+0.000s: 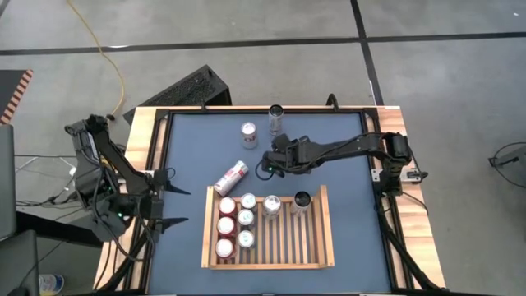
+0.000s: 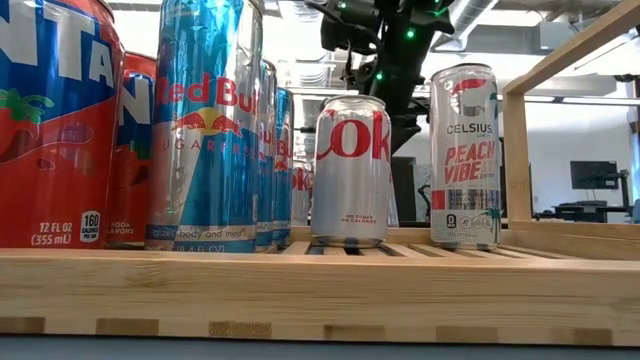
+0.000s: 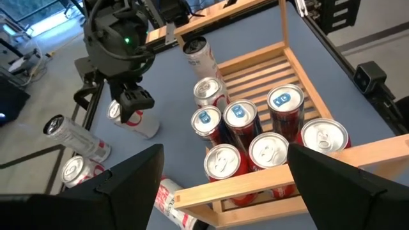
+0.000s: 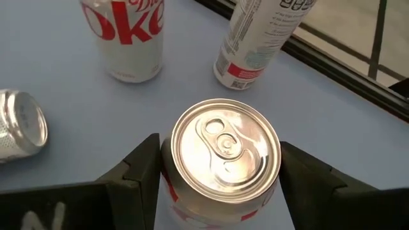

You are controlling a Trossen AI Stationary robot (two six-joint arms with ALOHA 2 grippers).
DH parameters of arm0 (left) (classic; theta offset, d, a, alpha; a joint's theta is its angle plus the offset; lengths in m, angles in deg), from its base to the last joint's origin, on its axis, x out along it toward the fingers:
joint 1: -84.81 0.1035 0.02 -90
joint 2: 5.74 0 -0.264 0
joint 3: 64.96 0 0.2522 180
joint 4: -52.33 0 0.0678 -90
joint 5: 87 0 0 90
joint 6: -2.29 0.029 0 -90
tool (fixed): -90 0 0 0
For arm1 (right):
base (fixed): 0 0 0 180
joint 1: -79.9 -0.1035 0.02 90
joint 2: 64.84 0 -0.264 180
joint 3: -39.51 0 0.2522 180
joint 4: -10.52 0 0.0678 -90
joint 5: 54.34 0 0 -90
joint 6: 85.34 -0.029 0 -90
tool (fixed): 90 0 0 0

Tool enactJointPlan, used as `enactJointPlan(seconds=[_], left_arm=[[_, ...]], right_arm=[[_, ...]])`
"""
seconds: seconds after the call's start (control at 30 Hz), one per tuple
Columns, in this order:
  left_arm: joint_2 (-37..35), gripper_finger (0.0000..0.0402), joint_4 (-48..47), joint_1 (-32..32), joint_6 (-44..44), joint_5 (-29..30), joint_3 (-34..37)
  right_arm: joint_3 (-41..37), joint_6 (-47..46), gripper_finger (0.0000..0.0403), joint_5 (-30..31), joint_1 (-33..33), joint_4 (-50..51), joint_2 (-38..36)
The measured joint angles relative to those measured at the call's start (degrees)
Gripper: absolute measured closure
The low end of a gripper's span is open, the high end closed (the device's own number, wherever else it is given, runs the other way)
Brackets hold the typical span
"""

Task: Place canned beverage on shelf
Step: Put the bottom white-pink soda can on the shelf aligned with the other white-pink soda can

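The light-wood shelf lies at the table's near middle. Several cans stand upright on its slats: red ones, blue ones, a silver Coke and a Celsius. Just beyond its far rim stands a white-and-red can. My right gripper is part open around it, reaching in from the table's right. My left gripper hangs open over the table's left edge with nothing between its fingers. My right gripper has the can's upper wall between its two part-open fingers, one on each opposite side just below the top rim. The fingers slant down from the table's right. The can is upright, its lower end at the blue tabletop.
On the blue tabletop beyond the shelf are an upright Diet Coke, a tall slim can near the far edge, and a can lying on its side. The shelf's right half has bare slats.
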State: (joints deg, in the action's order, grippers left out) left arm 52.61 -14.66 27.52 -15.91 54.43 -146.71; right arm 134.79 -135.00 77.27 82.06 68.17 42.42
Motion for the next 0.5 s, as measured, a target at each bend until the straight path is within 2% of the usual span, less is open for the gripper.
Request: enactJointPlan(seconds=[0.17, 0.5], left_arm=[[0.1, 0.0081, 0.3, 0.0, 0.0, 0.0, 0.0], [0.1, 0.0081, 0.2, 0.0, 0.1, 0.0, 0.0]], right_arm=[[0.0, 0.7, 0.0155, -0.6, 0.0, -0.1, 0.0], [0.0, 1.7, 0.0092, -1.3, -0.8, -1.0, -0.1]])
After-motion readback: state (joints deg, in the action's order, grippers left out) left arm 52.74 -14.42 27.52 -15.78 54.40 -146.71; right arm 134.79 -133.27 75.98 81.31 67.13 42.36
